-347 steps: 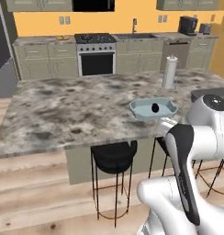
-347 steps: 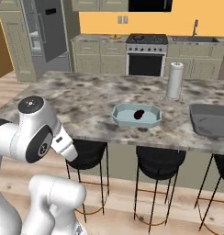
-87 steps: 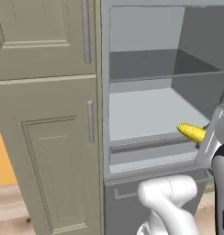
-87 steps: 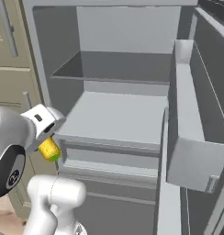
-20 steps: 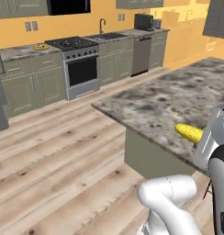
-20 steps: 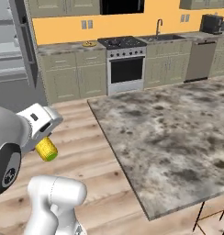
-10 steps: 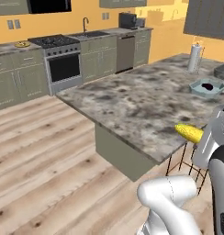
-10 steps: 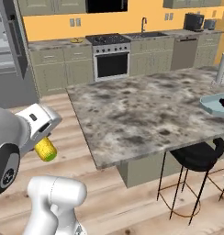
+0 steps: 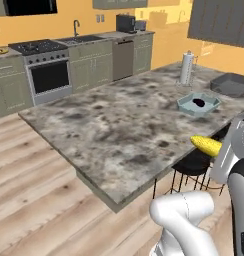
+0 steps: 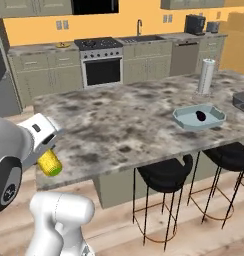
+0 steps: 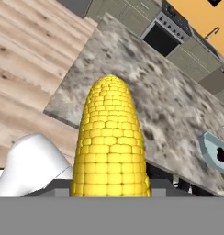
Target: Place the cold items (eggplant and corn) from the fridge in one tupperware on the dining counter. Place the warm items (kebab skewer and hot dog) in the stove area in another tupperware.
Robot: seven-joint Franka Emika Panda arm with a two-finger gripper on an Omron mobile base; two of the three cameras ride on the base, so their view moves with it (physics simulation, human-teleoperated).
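Corn (image 11: 110, 147) sits clamped in my hand (image 10: 44, 150), off the near edge of the surface (image 9: 119, 120). The tub (image 10: 199, 118) with the eggplant (image 10: 201, 116) lies well apart; I judge an early release would drop the cob towards the floor.
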